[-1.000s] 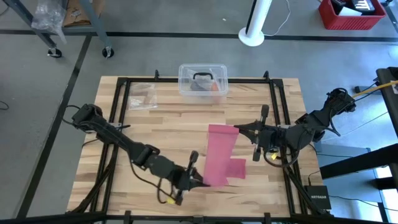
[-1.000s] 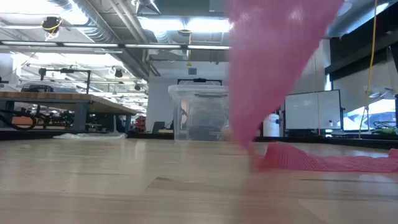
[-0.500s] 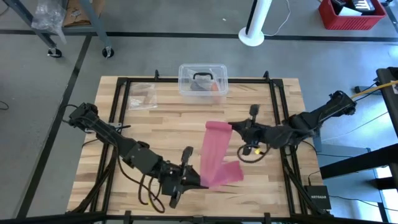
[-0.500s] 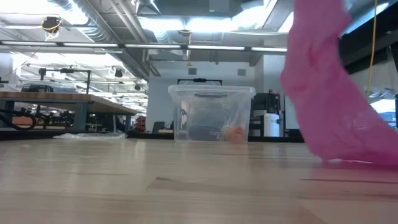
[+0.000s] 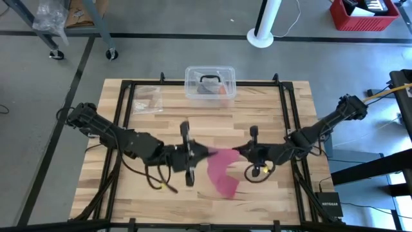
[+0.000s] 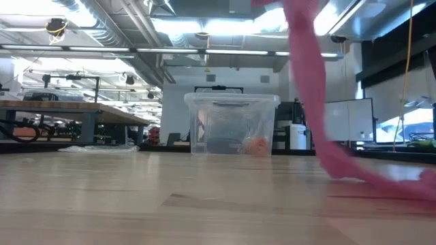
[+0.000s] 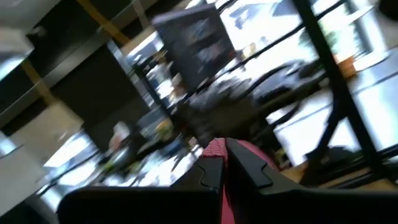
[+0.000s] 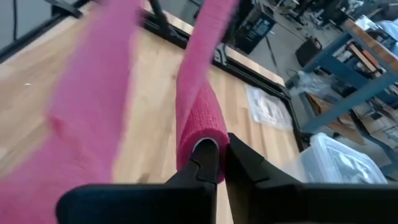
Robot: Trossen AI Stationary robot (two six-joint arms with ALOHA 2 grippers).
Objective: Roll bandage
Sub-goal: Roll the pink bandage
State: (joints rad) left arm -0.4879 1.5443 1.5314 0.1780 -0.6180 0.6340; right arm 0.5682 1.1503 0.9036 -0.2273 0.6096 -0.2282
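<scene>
High view: both arms meet mid-surface, left gripper (image 5: 207, 153) with jaws clamped partway along and right gripper (image 5: 235, 152) with jaws clamped on the rolled end of the pink bandage (image 5: 222, 174), which hangs down below them, soft and stretchy, best gripped at its ends.

The brand NETGEAR can be read on the black box beside the table in the high view.

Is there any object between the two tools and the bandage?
Nothing visible. The right tool pinches an end of the bandage and the left tool a part further along; the free end hangs down toward the table. The clear box stands apart, at the far edge.
</scene>
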